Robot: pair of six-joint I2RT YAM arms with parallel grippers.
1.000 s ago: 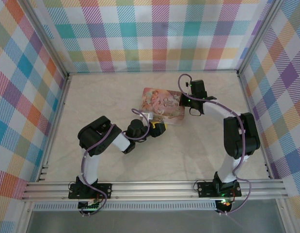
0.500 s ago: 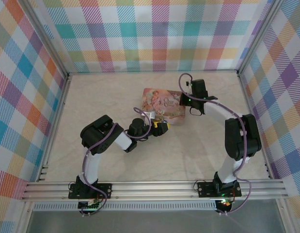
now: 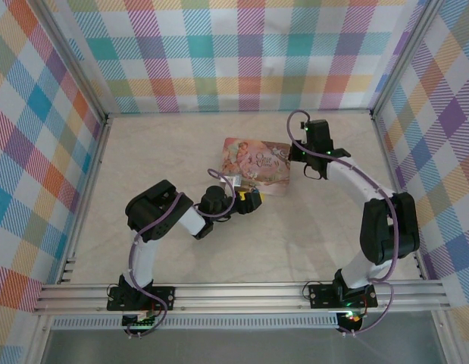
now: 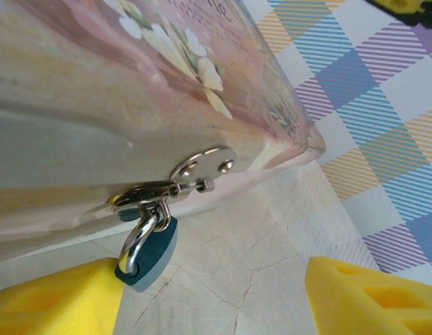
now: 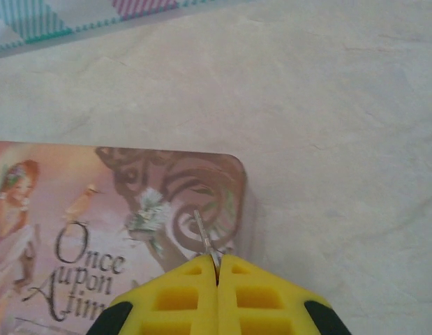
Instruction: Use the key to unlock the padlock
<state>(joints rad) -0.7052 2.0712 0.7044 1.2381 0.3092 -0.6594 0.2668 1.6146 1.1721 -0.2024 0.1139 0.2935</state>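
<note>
Left wrist view caught the small, hard padlock (image 4: 149, 255) dangling from the tin's (image 4: 97, 84) near hasp (image 4: 202, 166), its body likely the steadiest hold for the wide-open left gripper (image 4: 216, 300); the right gripper (image 5: 217, 269) pinched the thin key (image 5: 205, 239).

The left arm (image 3: 154, 220) is folded low, and the left gripper (image 4: 214, 296) is held spread wide. The right arm (image 3: 379, 220) is stretched forward, and the right gripper (image 5: 217, 269) is pressed closed on the key (image 5: 204, 234).
</note>
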